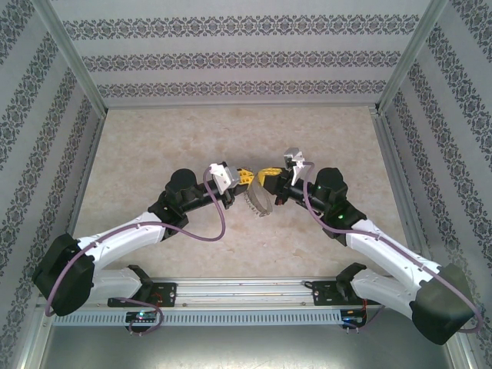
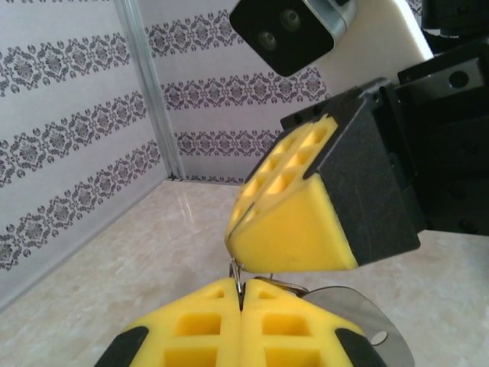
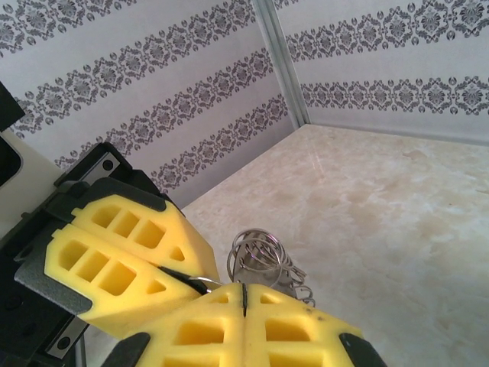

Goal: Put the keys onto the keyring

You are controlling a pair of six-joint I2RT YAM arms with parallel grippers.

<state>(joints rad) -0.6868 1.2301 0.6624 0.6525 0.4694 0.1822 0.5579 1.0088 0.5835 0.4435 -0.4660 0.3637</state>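
1. Wallpapered panels [image 1: 246,61], white with dark floral stripes, close in the workspace on three sides, with bare metal posts at the corners.
2. The beige, marble-patterned surface [image 1: 231,131] lies between them.
3. The white-and-black left arm [image 1: 131,231] and the matching right arm [image 1: 384,242] reach inward from a metal rail [image 1: 246,288] at the near edge. Their tips meet above the middle of the surface.
4. The left end effector [image 2: 241,294] has its yellow foam pads pressed together. From its own camera, a thin bright wire comes out of the seam between them.
5. The right end effector [image 3: 243,294] faces it tip to tip, with its yellow pads also pressed flat against each other. The same wire runs up to the corner of those pads, but I cannot tell whether they pinch it or only touch it.
6. The keyring [image 3: 263,256], a bundle of thin grey metal wire loops, sits right at the two sets of pads. From above it hangs just below the point where they meet, on the near side.
7. A rounded grey metal plate [image 2: 359,313] with a small hole shows just beside the left pads. I cannot tell whether it belongs to the loops.
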